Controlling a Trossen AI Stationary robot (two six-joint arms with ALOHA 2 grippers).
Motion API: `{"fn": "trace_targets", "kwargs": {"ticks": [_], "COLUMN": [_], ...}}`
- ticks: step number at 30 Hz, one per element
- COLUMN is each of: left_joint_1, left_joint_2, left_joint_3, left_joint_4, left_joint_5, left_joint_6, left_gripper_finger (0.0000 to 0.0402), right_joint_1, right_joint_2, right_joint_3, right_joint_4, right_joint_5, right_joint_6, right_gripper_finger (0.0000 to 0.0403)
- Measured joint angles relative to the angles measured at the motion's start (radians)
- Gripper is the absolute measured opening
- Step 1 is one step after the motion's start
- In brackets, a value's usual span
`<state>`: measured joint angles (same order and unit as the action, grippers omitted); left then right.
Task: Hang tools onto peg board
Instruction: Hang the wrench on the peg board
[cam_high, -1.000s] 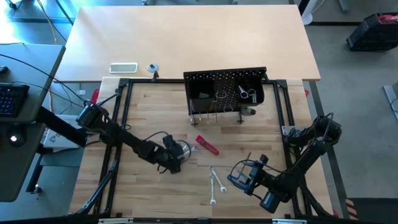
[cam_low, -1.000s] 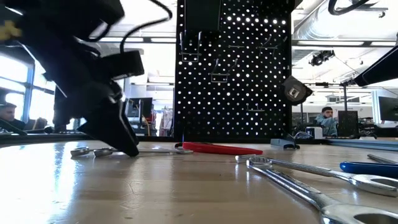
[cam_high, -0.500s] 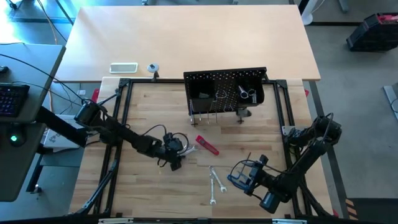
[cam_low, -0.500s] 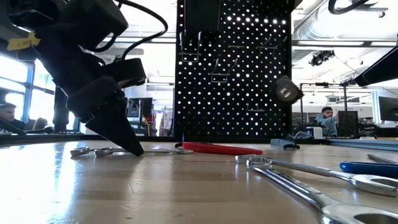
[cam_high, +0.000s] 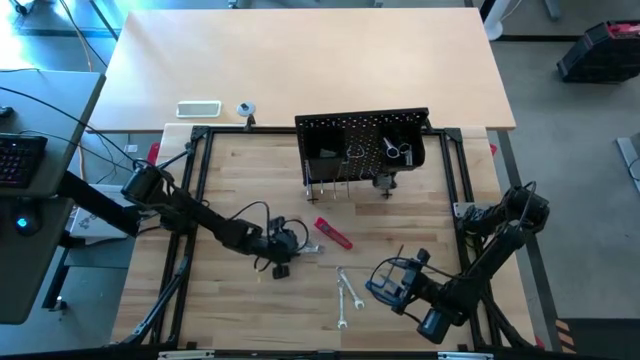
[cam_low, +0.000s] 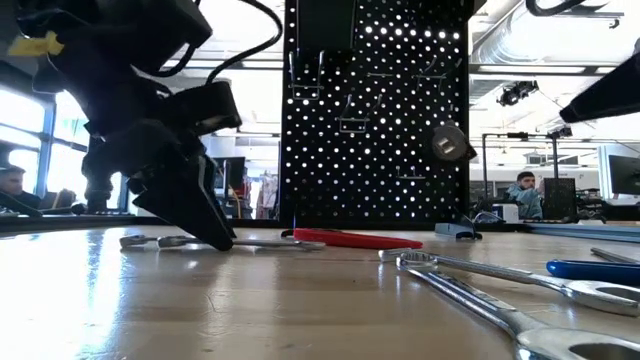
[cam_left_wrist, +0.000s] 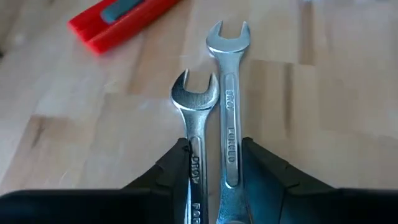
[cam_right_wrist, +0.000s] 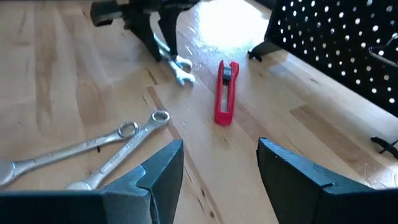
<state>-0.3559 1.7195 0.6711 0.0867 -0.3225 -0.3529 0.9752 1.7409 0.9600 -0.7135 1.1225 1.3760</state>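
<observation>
Two slim silver wrenches (cam_left_wrist: 211, 106) lie side by side on the wooden table, open ends pointing at the red-handled tool (cam_high: 333, 233). My left gripper (cam_left_wrist: 214, 148) stands over them left of centre (cam_high: 284, 250), its fingers closed in on the pair. Another two wrenches (cam_high: 347, 293) lie nearer the front. My right gripper (cam_right_wrist: 221, 165) hangs open beside them at the front right (cam_high: 385, 283), nothing between its fingers. The black peg board (cam_high: 362, 145) stands upright on short legs at the table's far side, with a few small things hanging on it. My left gripper has the two wrenches' shafts (cam_left_wrist: 198, 163) between its two fingers, one finger (cam_left_wrist: 177, 168) against the shorter wrench's outer edge, the other (cam_left_wrist: 258, 171) against the longer one's. The fingers slant down from the table's left. Both wrenches lie flat on the table.
A black tube frame (cam_high: 200, 135) runs round the wooden work area. A white tray (cam_high: 198, 109) and a small round thing (cam_high: 245, 108) lie on the far table. A blue-handled tool (cam_low: 590, 270) lies at the front right. People sit in the room behind.
My left gripper has gone a little toward the table's right edge, low over the table, and the two wrenches have slid slightly the same way. A small grey thing hanging in front of the peg board has swung toward the left.
</observation>
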Motion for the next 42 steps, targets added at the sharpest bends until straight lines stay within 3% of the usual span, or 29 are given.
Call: {"fn": "trace_targets", "kwargs": {"ticks": [1,3,5,21,37,42], "left_joint_1": [-0.001,-0.002,-0.001,0.015,0.014,-0.021], "left_joint_2": [0.001,0.004,0.003,0.003,0.000,0.000], "left_joint_3": [0.011,0.032,0.056,0.134,0.298,0.380], "left_joint_4": [0.002,-0.006,-0.036,-0.145,-0.283,-0.385], "left_joint_5": [0.003,0.036,0.044,0.033,0.030,-0.008], "left_joint_6": [0.018,0.049,0.077,0.183,0.354,0.495], "left_gripper_finger": [0.0105,0.0048,0.0029,0.0028,0.0028,0.0028], "right_joint_1": [-0.001,-0.007,-0.019,-0.143,-0.158,-0.161], "right_joint_2": [0.000,0.000,0.000,0.000,0.000,0.000], "right_joint_3": [0.000,0.000,0.000,0.000,0.000,0.000], "right_joint_4": [0.010,0.040,0.075,0.350,0.419,0.497], "right_joint_5": [0.007,0.014,0.014,-0.077,-0.089,-0.180], "right_joint_6": [-0.007,-0.033,-0.079,-0.489,-0.548,-0.591], "right_gripper_finger": [0.0200,0.0200,0.0200,0.0200,0.0200,0.0200]}}
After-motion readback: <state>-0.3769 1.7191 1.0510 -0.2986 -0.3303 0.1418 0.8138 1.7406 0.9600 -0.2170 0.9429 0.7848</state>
